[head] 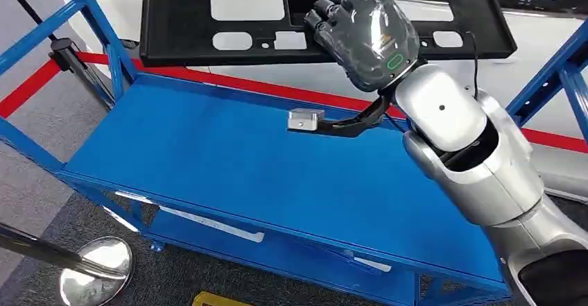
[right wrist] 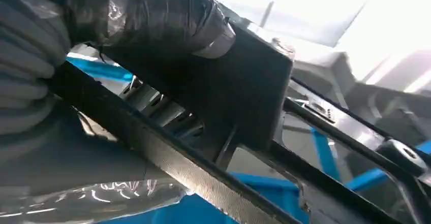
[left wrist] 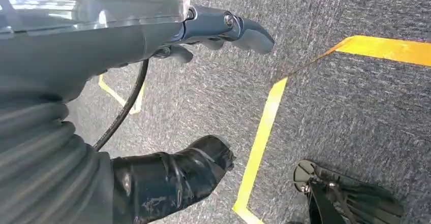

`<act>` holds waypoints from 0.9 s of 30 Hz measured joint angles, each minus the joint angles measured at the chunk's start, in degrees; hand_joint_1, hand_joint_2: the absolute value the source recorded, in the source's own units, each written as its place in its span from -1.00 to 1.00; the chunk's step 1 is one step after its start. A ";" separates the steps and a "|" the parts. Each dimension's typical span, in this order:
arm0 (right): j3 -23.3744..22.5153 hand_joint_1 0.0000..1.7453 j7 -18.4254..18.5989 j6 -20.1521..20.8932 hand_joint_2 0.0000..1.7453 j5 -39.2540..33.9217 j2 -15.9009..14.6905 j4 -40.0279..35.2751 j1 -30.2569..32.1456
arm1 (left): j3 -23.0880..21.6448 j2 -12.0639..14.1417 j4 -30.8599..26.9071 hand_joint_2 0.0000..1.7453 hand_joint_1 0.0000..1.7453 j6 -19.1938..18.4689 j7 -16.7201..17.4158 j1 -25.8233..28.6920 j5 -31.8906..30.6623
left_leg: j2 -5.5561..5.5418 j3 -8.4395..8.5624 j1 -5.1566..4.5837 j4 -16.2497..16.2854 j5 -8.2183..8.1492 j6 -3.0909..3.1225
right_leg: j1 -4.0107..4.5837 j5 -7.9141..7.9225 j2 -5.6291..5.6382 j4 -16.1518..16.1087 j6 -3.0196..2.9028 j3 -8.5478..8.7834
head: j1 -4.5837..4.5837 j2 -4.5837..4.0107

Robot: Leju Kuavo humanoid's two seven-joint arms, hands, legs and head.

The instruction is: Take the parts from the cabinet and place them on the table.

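Above the far edge of a blue cart shelf (head: 229,146), right hand (head: 364,32) wrapped in clear film, gripping a large flat black plastic part (head: 187,25) with rectangular cut-outs. Part held roughly level in the air over the shelf's far edge, clear of the blue surface, its near rim pinched between thick grey thumb (right wrist: 167,18) on one face and darker fingers on the other, as seen close up from the right wrist. Silver right arm (head: 478,160) reaching in across the shelf's right end, with a small grey block (head: 304,119) on a black bracket jutting from the wrist just above the shelf top. Blue uprights (head: 93,21) at the shelf's left and right corners, a red barrier belt (head: 277,91) running beyond the far edge, and a chrome stanchion base (head: 93,268) on grey carpet below the near left corner. Left hand (left wrist: 203,36) hanging over grey carpet (left wrist: 356,112) marked with yellow tape (left wrist: 262,137), fingers extended and apart from the thumb (left wrist: 173,176), holding nothing.
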 joint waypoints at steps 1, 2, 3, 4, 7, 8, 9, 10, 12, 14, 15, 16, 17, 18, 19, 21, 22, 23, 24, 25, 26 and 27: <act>0.02 1.00 -0.07 0.00 1.00 -0.22 -0.07 0.00 -0.04 | 0.02 0.00 0.04 1.00 -1.00 0.02 0.00 -0.02 -0.02 | 0.00 0.00 0.00 0.00 0.00 0.00 | 0.00 0.00 0.00 0.00 0.00 0.00 | 0.00 0.00; 0.04 1.00 -0.22 0.02 1.00 -0.40 -0.13 0.00 -0.12 | 0.00 0.00 0.11 1.00 -1.00 0.02 0.00 -0.03 -0.04 | 0.00 0.00 0.00 0.00 0.00 0.00 | 0.00 0.00 0.00 0.00 0.00 0.00 | 0.00 0.00; 0.07 1.00 -0.31 0.02 1.00 -0.55 -0.17 0.00 -0.20 | 0.02 0.02 0.20 1.00 -1.00 0.02 0.00 -0.03 -0.04 | 0.00 0.00 0.00 0.00 0.00 0.00 | 0.00 0.00 0.00 0.00 0.00 0.00 | 0.00 0.00; 0.11 1.00 -0.39 0.02 1.00 -0.59 -0.20 0.00 -0.26 | 0.02 0.02 0.26 1.00 -1.00 0.04 0.00 -0.03 -0.04 | 0.00 0.00 0.00 0.00 0.00 0.00 | 0.00 0.00 0.00 0.00 0.00 0.00 | 0.00 0.00; 0.37 1.00 -0.72 0.26 1.00 -1.03 -0.37 0.00 -0.51 | 0.02 0.04 0.33 1.00 -1.00 0.11 -0.02 -0.07 -0.11 | 0.00 0.00 0.00 0.00 0.00 0.00 | 0.00 0.00 0.00 0.00 0.00 0.00 | 0.00 0.00; 0.39 1.00 -0.70 0.29 1.00 -1.05 -0.39 0.00 -0.55 | 0.02 0.04 0.35 1.00 -1.00 0.11 -0.02 -0.08 -0.20 | 0.00 0.00 0.00 0.00 0.00 0.00 | 0.00 0.00 0.00 0.00 0.00 0.00 | 0.00 0.00; 0.39 1.00 -0.70 0.26 1.00 -1.05 -0.39 0.00 -0.61 | 0.02 0.04 0.35 1.00 -1.00 0.13 -0.02 -0.09 -0.24 | 0.00 0.00 0.00 0.00 0.00 0.00 | 0.00 0.00 0.00 0.00 0.00 0.00 | 0.00 0.00; 0.42 1.00 -0.70 0.26 1.00 -1.05 -0.42 0.00 -0.71 | 0.02 0.04 0.42 1.00 -1.00 0.13 -0.02 -0.09 -0.35 | 0.00 0.00 0.00 0.00 0.00 0.00 | 0.00 0.00 0.00 0.00 0.00 0.00 | 0.00 0.00; 0.42 1.00 -0.70 0.26 1.00 -1.05 -0.42 0.00 -0.79 | 0.02 0.09 0.52 1.00 -1.00 0.15 -0.07 -0.10 -0.44 | 0.00 0.00 0.00 0.00 0.00 0.00 | 0.00 0.00 0.00 0.00 0.00 0.00 | 0.00 0.00; 0.44 1.00 -0.70 0.26 1.00 -1.05 -0.44 0.00 -0.79 | 0.02 0.11 0.65 1.00 -1.00 0.15 -0.18 -0.13 -0.48 | 0.00 0.00 0.00 0.00 0.00 0.00 | 0.00 0.00 0.00 0.00 0.00 0.00 | 0.00 0.00; 0.46 1.00 -0.70 0.26 1.00 -1.05 -0.48 0.00 -0.79 | 0.02 0.13 0.70 1.00 -1.00 0.15 -0.28 -0.13 -0.57 | 0.00 0.00 0.00 0.00 0.00 0.00 | 0.00 0.00 0.00 0.00 0.00 0.00 | 0.00 0.00; 0.48 1.00 -0.70 0.26 1.00 -1.05 -0.55 0.00 -0.79 | 0.02 0.17 0.79 1.00 -1.00 0.17 -0.35 -0.13 -0.63 | 0.00 0.00 0.00 0.00 -0.01 0.01 | -0.01 0.00 0.00 -0.02 0.00 0.00 | 0.00 0.00; 0.52 1.00 -0.68 0.26 1.00 -1.05 -0.61 0.00 -0.79 | 0.02 0.40 0.79 1.00 -1.00 0.20 -0.37 -0.21 -0.63 | 0.04 -0.16 -0.20 0.53 -0.30 0.52 | -0.81 0.40 0.08 -0.82 0.54 0.28 | 0.00 0.00; 0.52 1.00 -0.68 0.29 1.00 -1.05 -0.68 0.00 -0.82 | 0.02 0.74 0.83 1.00 -1.00 0.26 -0.44 -0.18 -0.66 | -0.05 0.16 -0.32 -0.20 0.38 1.26 | -0.78 0.96 0.04 -1.49 0.95 0.62 | 0.00 0.00; 0.52 1.00 -0.61 0.29 1.00 -1.12 -0.74 -0.02 -0.79 | 0.02 0.74 0.85 1.00 -1.00 0.26 -0.48 -0.20 -0.72 | 0.08 1.06 -0.27 -2.34 1.47 1.85 | -0.51 1.15 0.12 -2.26 1.11 1.09 | -0.02 0.00; 0.59 1.00 -0.64 0.37 1.00 -1.40 -1.03 -0.04 -1.11 | 0.02 0.66 1.11 1.00 -1.00 0.26 -0.50 -0.36 -0.98 | 0.63 2.20 0.34 -4.87 2.89 2.47 | -0.38 -2.22 -0.15 1.06 0.73 -0.08 | 0.02 0.00; 0.59 1.00 -0.63 0.39 1.00 -1.51 -1.20 -0.04 -1.21 | 0.02 0.66 1.22 1.00 -1.00 0.26 -0.50 -0.42 -0.98 | 0.68 2.07 0.34 -4.85 2.98 2.37 | -0.37 -4.53 -0.09 4.77 0.72 -1.58 | 0.02 0.00; 0.61 1.00 -0.64 0.46 1.00 -1.62 -1.31 -0.04 -1.15 | 0.02 0.66 1.29 1.00 -1.00 0.26 -0.50 -0.42 -0.98 | 0.72 1.87 0.35 -4.59 2.95 2.38 | -0.45 -6.58 -0.08 8.93 0.85 -3.21 | 0.02 0.00; 0.77 1.00 -0.66 0.59 1.00 -1.80 -1.33 -0.04 -1.07 | 0.02 0.66 1.29 1.00 -1.00 0.26 -0.48 -0.45 -1.05 | 0.79 1.51 0.36 -4.17 2.90 2.37 | -0.58 -7.83 -0.10 12.42 1.10 -4.69 | 0.02 0.00; 0.81 1.00 -0.66 0.74 1.00 -1.90 -1.42 -0.04 -1.03 | 0.02 0.66 1.31 1.00 -1.00 0.26 -0.39 -0.52 -1.09 | 0.79 1.05 0.49 -3.64 2.81 2.23 | -0.77 -7.64 -0.13 13.90 1.38 -5.29 | 0.02 0.00; 0.81 1.00 -0.70 0.77 1.00 -1.99 -1.49 -0.04 -1.02 | 0.02 0.66 1.29 1.00 -1.00 0.26 -0.31 -0.61 -1.20 | 0.76 0.58 0.69 -3.04 2.64 1.94 | -1.02 -6.19 -0.18 12.61 1.70 -4.50 | 0.02 0.00; 0.81 1.00 -0.70 0.77 1.00 -2.15 -1.51 -0.04 -1.06 | 0.02 0.66 1.29 1.00 -1.00 0.22 -0.16 -0.63 -1.37 | 0.73 0.12 1.01 -2.23 2.38 1.54 | -1.38 -3.92 -0.30 8.99 2.07 -2.44 | 0.02 0.00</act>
